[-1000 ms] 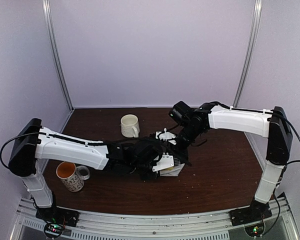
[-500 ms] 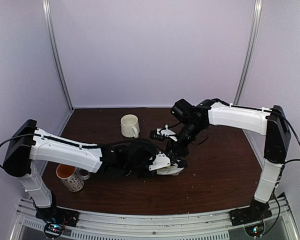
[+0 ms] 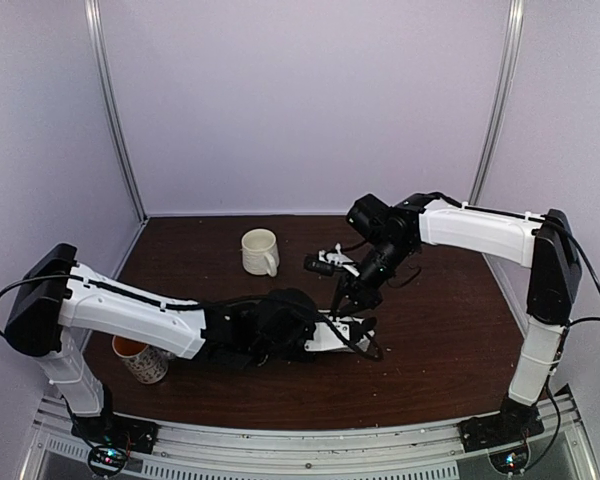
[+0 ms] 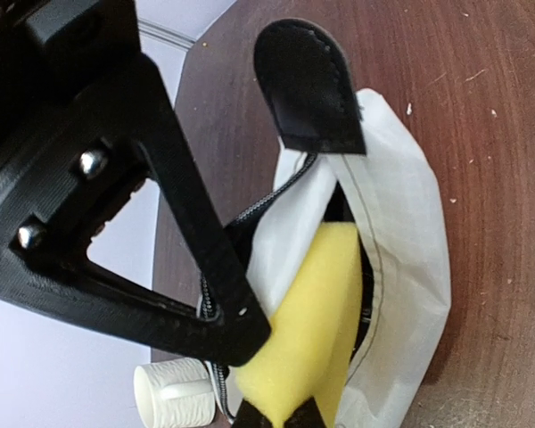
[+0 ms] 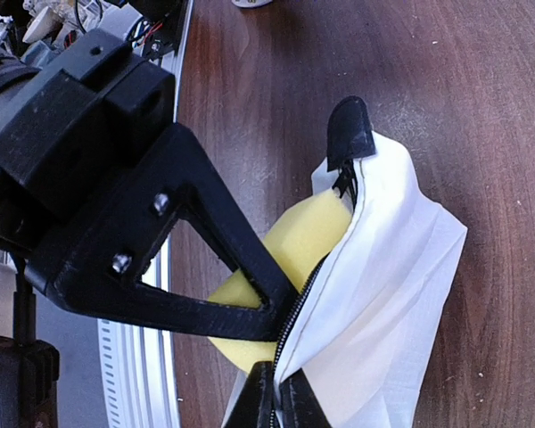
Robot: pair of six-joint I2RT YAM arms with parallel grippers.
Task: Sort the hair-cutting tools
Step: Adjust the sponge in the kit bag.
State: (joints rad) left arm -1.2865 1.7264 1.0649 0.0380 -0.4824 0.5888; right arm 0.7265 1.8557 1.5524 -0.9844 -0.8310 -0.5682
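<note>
Jaws both closed: left gripper [image 4: 278, 417] pinches yellow sponge, right gripper [image 5: 276, 403] pinches zip rim of white pouch [image 5: 388, 285]. Yellow sponge [image 5: 299, 236] between jaws, inside pouch mouth. Hair tools visible nowhere; sorting progress unclear, likely barely begun.

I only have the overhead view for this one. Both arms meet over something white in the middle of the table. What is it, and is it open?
Observer: It is a white pouch, and the wrist views show its zip undone and its mouth gaping.
Operator: Is there anything inside?
Observer: A yellow sponge fills the opening and pokes out of it.
Operator: Is the right gripper actually holding the pouch?
Observer: Yes. The right gripper is shut on the zip edge along the mouth.
</note>
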